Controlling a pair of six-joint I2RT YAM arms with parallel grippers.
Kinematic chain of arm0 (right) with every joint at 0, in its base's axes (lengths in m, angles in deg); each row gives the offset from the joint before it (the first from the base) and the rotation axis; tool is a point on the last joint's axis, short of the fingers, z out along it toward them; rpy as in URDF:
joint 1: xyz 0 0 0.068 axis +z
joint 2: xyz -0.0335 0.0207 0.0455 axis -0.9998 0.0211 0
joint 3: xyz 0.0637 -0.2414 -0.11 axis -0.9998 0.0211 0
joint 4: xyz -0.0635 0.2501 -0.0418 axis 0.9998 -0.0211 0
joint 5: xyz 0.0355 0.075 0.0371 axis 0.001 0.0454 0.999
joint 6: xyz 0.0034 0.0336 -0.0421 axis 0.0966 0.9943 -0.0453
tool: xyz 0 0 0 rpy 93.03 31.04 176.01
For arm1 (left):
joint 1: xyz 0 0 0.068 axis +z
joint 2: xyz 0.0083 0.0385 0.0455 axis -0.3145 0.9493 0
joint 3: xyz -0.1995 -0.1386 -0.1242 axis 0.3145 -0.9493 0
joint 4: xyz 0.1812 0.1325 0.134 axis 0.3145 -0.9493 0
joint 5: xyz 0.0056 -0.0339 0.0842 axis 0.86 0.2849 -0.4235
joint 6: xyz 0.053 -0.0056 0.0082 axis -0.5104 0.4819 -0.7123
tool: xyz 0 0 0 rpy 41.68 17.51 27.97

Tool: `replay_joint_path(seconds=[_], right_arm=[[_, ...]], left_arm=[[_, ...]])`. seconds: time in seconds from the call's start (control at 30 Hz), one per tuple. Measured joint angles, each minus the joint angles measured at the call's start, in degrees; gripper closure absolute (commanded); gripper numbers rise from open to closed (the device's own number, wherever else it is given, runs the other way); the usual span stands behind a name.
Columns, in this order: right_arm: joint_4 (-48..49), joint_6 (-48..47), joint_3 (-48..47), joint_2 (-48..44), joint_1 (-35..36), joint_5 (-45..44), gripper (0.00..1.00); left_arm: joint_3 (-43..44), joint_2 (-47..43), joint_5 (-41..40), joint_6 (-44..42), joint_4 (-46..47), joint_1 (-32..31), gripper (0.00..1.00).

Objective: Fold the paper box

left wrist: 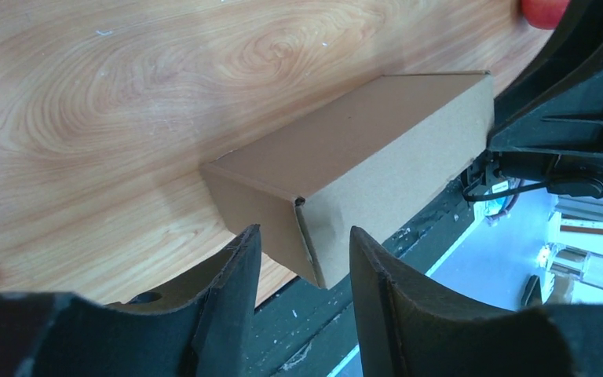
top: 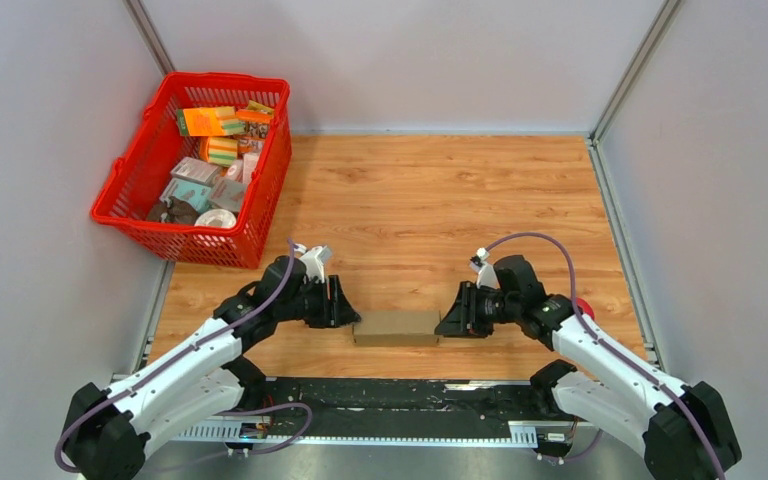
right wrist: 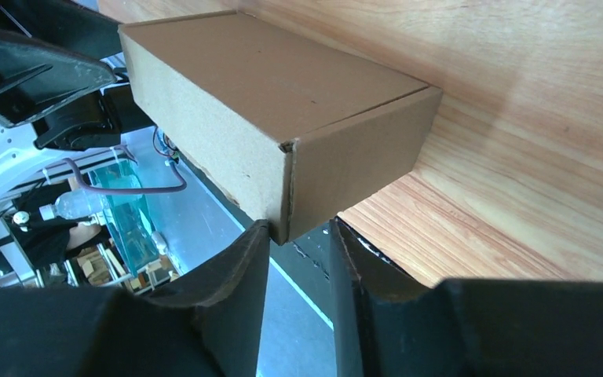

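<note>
The paper box [top: 396, 327] is a closed brown cardboard box held up over the table's near edge, between my two grippers. My left gripper [top: 350, 312] is at its left end. In the left wrist view the jaws [left wrist: 305, 236] stand apart with the near corner of the box [left wrist: 361, 157] just between the tips, not squeezed. My right gripper [top: 447, 320] is at its right end. In the right wrist view the jaws [right wrist: 299, 229] stand apart at the lower near corner of the box [right wrist: 283, 94].
A red basket [top: 195, 165] with several small packages stands at the far left. A small red object [top: 585, 305] lies by the right arm. The black base rail [top: 400, 395] runs just below the box. Walls close in the table on three sides.
</note>
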Motion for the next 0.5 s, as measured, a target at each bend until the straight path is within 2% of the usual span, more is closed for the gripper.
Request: replay_joint_path(seconds=[0.17,0.27,0.4,0.5], right_arm=[[-1.29,-1.75,-0.11,-0.28,-1.18,-0.48,0.59],[-1.2,-2.58,-0.2,0.35,-1.49,-0.37,0.6],[0.31,-2.91,-0.2,2.47,-1.57,1.18,0.68],[0.98,-3.37,-0.2,2.73,-1.57,1.84,0.68]], left_arm=[[0.39,-2.03,0.24,-0.02,-1.25,0.0,0.48],[0.28,-1.62,0.81,0.07,-1.11,0.0,0.52],[-1.62,0.22,1.92,0.76,1.09,0.0,0.64],[-2.19,0.87,2.64,1.09,3.1,0.07,0.65]])
